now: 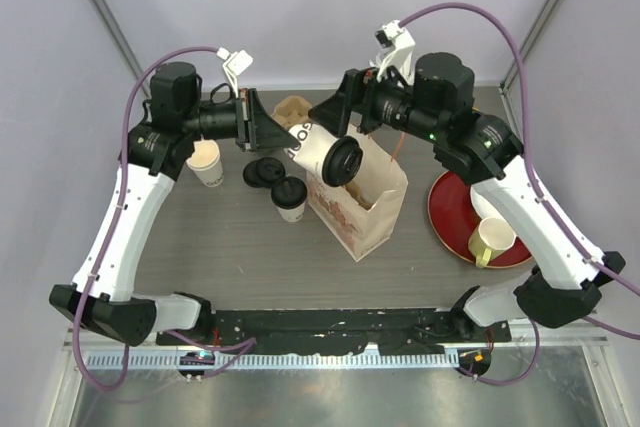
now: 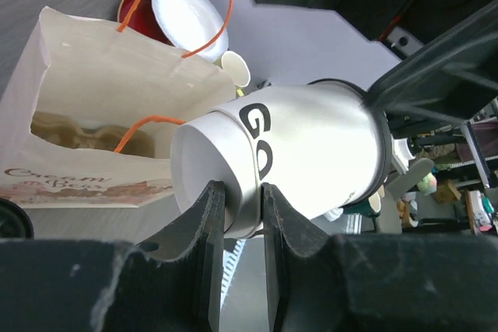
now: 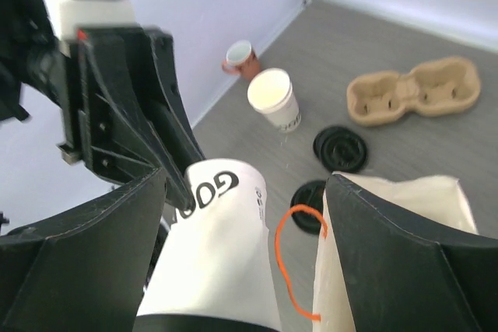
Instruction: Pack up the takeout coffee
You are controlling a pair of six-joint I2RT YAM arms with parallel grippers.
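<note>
The takeout coffee [image 1: 312, 145] is a cream-white paper cup with black "GO" lettering and a black lid [image 1: 343, 160]. It lies tilted in the air over the mouth of the paper bag [image 1: 362, 209]. My left gripper [image 1: 272, 133] is shut on the cup's bottom rim, one finger inside the base recess and one outside [image 2: 243, 192]. My right gripper [image 1: 342, 127] stands open, its fingers wide on either side of the cup's [image 3: 218, 246] lid end, with a gap on the bag side. The bag's orange handle [image 3: 292, 258] shows between them.
On the table stand a second lidded cup [image 1: 290, 197], an open cup [image 1: 205, 162], loose black lids [image 1: 265, 172] and a cardboard cup carrier [image 1: 293, 110]. A red plate [image 1: 450, 212] with a yellow mug [image 1: 493, 240] sits at the right. A small pinkish mug [image 3: 241, 58] stands by the wall.
</note>
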